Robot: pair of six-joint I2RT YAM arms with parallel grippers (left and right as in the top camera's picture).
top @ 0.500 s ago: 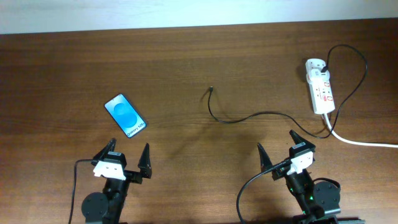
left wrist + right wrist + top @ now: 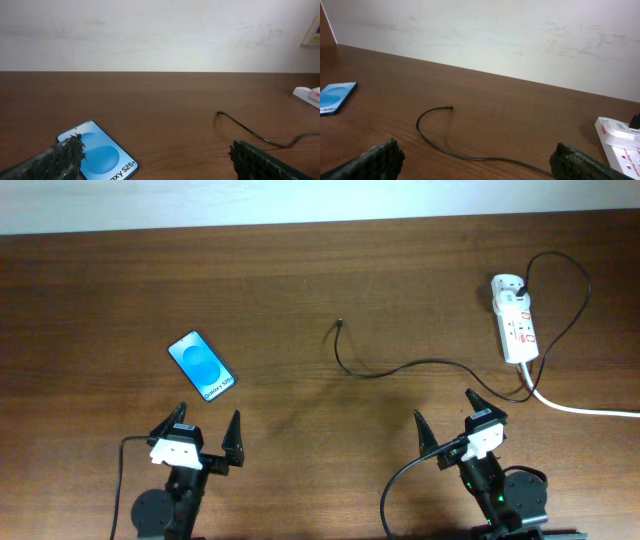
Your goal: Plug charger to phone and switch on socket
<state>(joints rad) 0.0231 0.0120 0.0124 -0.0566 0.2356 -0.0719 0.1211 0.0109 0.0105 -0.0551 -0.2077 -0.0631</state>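
The phone (image 2: 203, 366) lies flat at the left, blue screen up; it also shows in the left wrist view (image 2: 100, 155) and the right wrist view (image 2: 335, 97). The charger's thin black cable (image 2: 400, 368) curves across the middle, its plug tip (image 2: 341, 325) free on the table; it shows in the right wrist view (image 2: 451, 107) and the left wrist view (image 2: 218, 113). The socket (image 2: 515, 330) lies at the far right with a white adapter plugged in. My left gripper (image 2: 207, 437) is open and empty, just in front of the phone. My right gripper (image 2: 445, 425) is open and empty, in front of the cable.
A thick white cord (image 2: 590, 410) runs from the socket off the right edge. A white wall (image 2: 160, 35) stands behind the brown wooden table (image 2: 300, 270).
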